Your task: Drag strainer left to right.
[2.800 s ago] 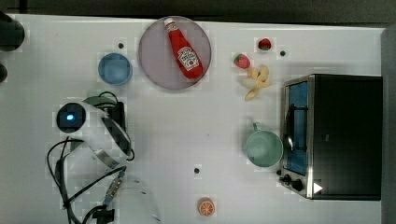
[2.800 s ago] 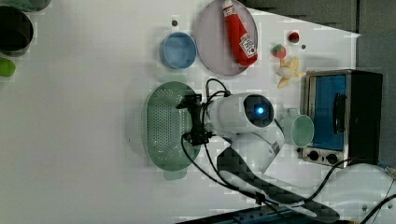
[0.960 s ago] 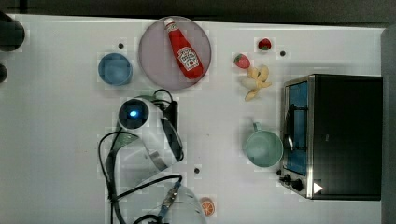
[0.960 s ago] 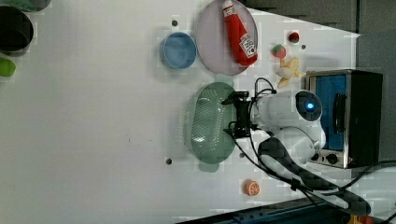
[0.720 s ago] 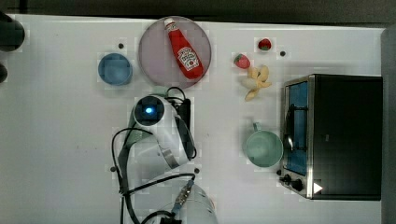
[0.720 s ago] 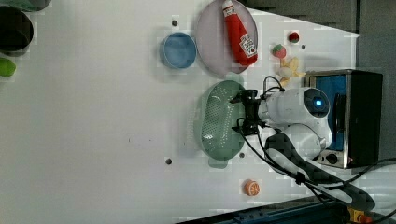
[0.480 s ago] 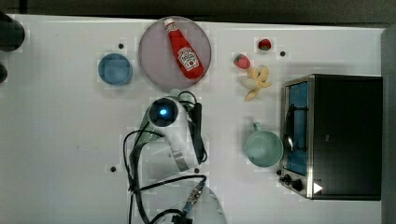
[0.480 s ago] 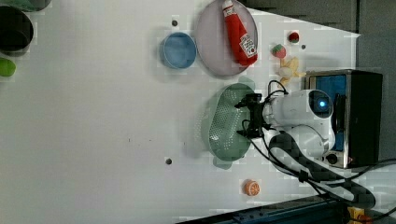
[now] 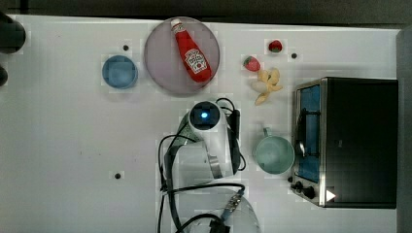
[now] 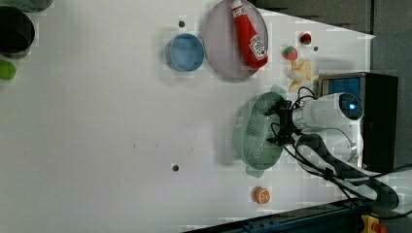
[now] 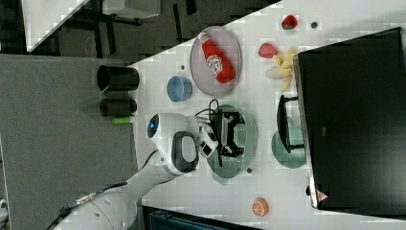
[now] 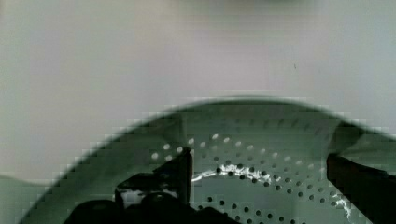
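— Strainer placement? It is seen on the bench, between the blue bowl and the orange in the left view.
— And the hand? Its fingers are spread wide inside the strainer, clamped on nothing.

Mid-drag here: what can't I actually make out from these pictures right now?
- Strainer in the top view: almost all hidden under the arm and its cables.
- Whether the open gripper fingers press the strainer's floor or wall: wrist view shows the fingertips inside it, but not clearly whether they touch.
- Green cup in the right view: partly behind the oven door handle.
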Controlling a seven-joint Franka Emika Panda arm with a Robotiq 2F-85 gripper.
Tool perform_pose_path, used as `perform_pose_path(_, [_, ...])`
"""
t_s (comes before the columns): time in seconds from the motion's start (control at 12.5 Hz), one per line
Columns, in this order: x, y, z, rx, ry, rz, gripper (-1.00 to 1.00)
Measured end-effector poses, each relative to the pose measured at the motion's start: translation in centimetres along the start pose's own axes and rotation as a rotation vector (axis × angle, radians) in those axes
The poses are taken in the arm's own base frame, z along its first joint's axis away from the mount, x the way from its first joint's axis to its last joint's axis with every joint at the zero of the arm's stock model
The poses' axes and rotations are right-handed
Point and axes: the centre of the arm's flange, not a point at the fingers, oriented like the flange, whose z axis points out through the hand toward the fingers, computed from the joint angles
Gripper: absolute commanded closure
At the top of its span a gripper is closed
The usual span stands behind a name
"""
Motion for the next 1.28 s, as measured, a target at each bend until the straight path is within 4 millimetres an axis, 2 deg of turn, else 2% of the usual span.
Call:
perform_pose_path(0.32, [2.5, -0.2, -0.2, 0.034, 0.0, -0.021, -1.0])
perform_pose_path(0.48, [4.8, -0.1, 0.4, 0.02, -0.004, 0.026, -1.0])
perform_pose_path(0.64, [6.0, 0.2, 0.6, 0.025, 0.012, 0.013, -1.0])
perform_pose_path(0.8, [6.3, 0.7, 0.9, -0.004, 0.014, -0.012, -1.0])
perform_pose_path(0.96, [5.3, 0.7, 0.4, -0.004, 0.006, -0.071, -1.0])
perform_pose_path(1.12, [3.2, 0.7, -1.9, 0.03, -0.013, -0.197, -1.0])
perform_pose_path(1.2, [2.1, 1.3, -4.4, 0.062, -0.02, -0.267, -1.0])
perform_pose_path(1.28, [1.4, 2.2, -8.0, 0.09, -0.007, -0.345, -1.0])
